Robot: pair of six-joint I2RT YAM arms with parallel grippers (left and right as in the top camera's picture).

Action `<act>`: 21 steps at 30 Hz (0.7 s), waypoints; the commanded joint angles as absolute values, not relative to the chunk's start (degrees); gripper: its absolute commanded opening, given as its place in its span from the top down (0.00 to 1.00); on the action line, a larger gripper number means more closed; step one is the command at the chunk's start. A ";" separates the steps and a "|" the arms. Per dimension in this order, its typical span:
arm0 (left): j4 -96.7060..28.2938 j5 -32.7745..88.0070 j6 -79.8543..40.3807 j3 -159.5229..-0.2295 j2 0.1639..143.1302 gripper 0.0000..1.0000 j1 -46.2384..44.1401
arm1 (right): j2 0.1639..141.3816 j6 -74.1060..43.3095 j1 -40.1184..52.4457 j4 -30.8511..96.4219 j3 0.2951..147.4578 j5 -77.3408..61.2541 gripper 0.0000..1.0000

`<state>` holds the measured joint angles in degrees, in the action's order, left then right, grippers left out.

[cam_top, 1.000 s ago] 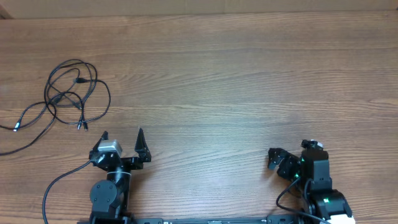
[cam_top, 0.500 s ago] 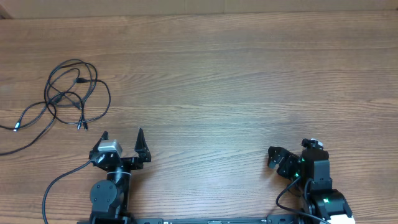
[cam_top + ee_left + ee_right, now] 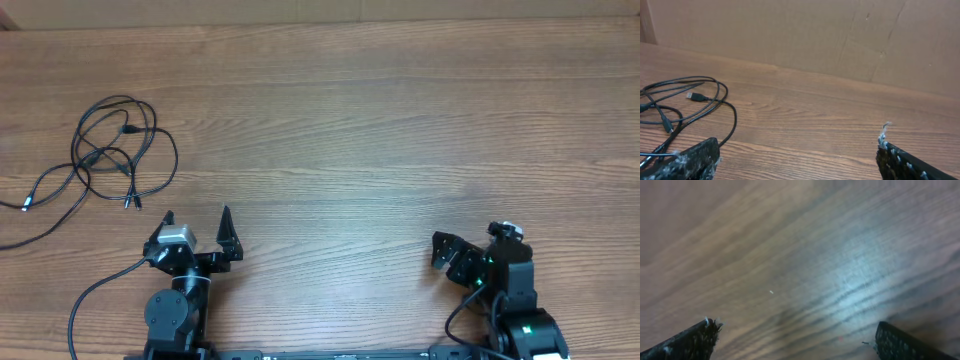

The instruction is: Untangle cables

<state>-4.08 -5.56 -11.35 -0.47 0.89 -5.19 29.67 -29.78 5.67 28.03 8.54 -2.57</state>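
Ahead of the left gripper (image 3: 197,213) and off to its left, the cables (image 3: 112,150) lie on the wooden table (image 3: 400,120) as a loose knot of thin black loops crossing over one another. The left gripper's two fingers (image 3: 226,222) stand spread wide with only bare wood between them; they hold nothing. The nearest cord ends, two small plugs (image 3: 131,202) side by side, rest just ahead of the outer finger and to its left, apart from it. From the knot one strand trails farther left and carries a small pale band, while another runs off the table's left edge.

In the left wrist view the loops fill the space ahead of the left finger pad (image 3: 690,160), and a small connector (image 3: 694,96) lies inside the outer loop. A cardboard wall (image 3: 790,35) stands beyond the far edge of the table, straight ahead of the fingertips.

The right gripper (image 3: 472,245) is also spread wide and empty. Its wrist view, somewhat blurred, shows only wood grain between the two finger pads (image 3: 905,342). The cables lie well apart from it, far to its left, beyond the left gripper.
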 commanded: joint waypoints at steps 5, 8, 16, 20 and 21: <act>-4.08 -5.06 -9.82 -0.30 0.25 0.00 -4.73 | 19.35 -29.80 5.50 27.64 7.88 -2.22 0.00; -4.08 -5.06 -9.82 -0.30 0.25 0.01 -4.73 | 14.98 -29.82 5.48 27.38 7.88 -2.22 0.00; -4.08 -5.06 -9.82 -0.30 0.25 0.00 -4.73 | 6.63 -29.82 5.48 27.51 7.88 -2.22 0.00; -4.08 -5.06 -9.82 -0.30 0.25 0.00 -4.73 | 3.60 -29.82 5.48 27.53 7.86 -2.22 0.00; -4.08 -5.06 -9.82 -0.30 0.25 0.00 -4.73 | 2.28 -29.82 5.43 27.53 7.86 -2.22 0.00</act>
<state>-4.05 -5.58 -11.33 -0.47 0.89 -5.19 5.21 -29.80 5.65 27.88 8.54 -2.57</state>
